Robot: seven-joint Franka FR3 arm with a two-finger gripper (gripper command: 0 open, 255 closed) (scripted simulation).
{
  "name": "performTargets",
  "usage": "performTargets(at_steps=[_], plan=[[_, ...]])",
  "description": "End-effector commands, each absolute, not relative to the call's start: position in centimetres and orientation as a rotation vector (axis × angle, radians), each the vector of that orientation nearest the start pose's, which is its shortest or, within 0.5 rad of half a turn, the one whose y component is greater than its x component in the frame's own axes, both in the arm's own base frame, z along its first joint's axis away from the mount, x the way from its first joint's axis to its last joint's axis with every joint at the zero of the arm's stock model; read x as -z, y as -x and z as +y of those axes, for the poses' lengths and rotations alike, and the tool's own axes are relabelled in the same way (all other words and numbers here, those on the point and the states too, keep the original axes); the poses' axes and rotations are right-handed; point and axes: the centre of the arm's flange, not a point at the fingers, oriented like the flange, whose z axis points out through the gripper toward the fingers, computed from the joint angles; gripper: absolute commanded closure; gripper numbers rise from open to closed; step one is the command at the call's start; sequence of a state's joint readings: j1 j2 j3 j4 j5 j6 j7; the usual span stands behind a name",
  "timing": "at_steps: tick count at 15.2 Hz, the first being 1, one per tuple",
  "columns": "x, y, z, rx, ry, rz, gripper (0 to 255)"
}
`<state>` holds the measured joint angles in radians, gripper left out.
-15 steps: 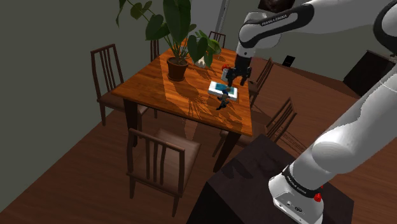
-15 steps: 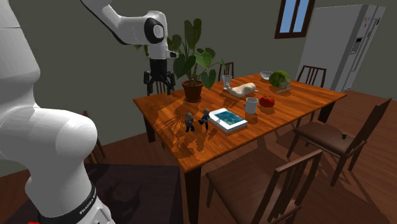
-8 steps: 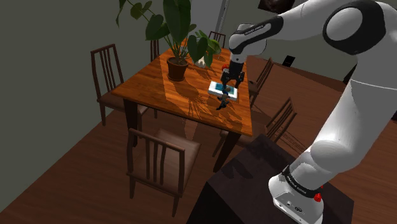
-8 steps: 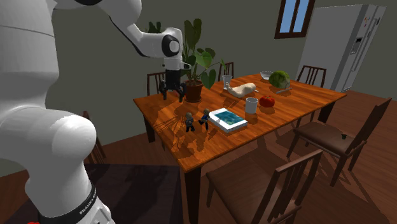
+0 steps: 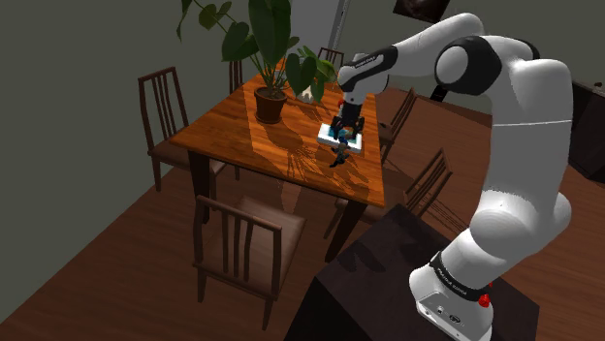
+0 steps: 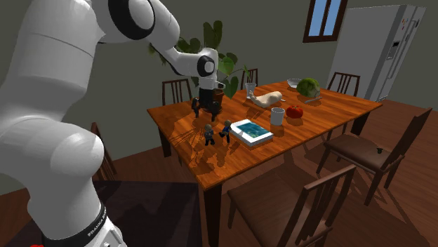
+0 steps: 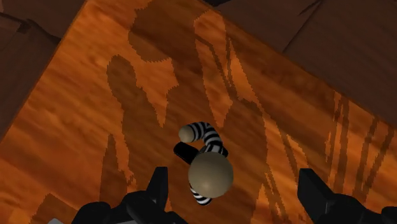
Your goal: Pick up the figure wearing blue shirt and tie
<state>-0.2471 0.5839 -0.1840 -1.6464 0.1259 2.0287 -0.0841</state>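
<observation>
While my gripper (image 7: 236,186) hangs open, its two black fingers wide apart and clasping nothing, I look straight down on a small striped figure (image 7: 205,159): bald tan head, black-and-white hooped shirt, one arm raised. It stands on the table below me, between my fingers but touching neither.

The blue figure (image 6: 225,130) stands just beside the striped one, on the second exterior view's right of it, upright and apart from my fingers. It is small and dark, with blue on its body; I cannot make out the tie.

The table (image 6: 302,137) is glossy orange-brown wood with leaf shadows across it. Just right of the blue figure in that view lies a flat white box (image 6: 251,131) with a teal top. Farther along stand a white cup (image 6: 277,116) and a red tomato (image 6: 295,111), then a pale loaf (image 6: 267,98) and a green leafy head (image 6: 307,87). A potted plant (image 5: 270,104) with broad dark leaves stands at the far side.

Dark wooden chairs (image 6: 365,151) ring the table on a brown plank floor. Beyond them are grey-green walls, a pale fridge (image 6: 375,49) and a small window (image 6: 325,17) high up.
</observation>
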Motion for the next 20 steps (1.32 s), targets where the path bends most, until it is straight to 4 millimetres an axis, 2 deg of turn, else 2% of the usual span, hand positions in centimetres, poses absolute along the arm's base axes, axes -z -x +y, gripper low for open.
performTargets(at_steps=[1, 3, 4, 11, 13, 14, 20], plan=[[-24.5, -62.2, -27.6, -0.294, 3.005, 0.631, 0], [-22.7, -63.5, -29.3, -0.305, 2.993, 0.661, 0], [-22.6, -63.5, -29.3, -0.305, 2.992, 0.662, 0], [-18.6, -63.5, -29.3, -0.305, 2.992, 0.662, 0], [-18.6, -63.5, -29.3, -0.305, 2.992, 0.662, 0], [-18.6, -63.5, -29.3, -0.305, 2.992, 0.662, 255], [-18.5, -63.5, -29.3, -0.305, 2.992, 0.662, 255]])
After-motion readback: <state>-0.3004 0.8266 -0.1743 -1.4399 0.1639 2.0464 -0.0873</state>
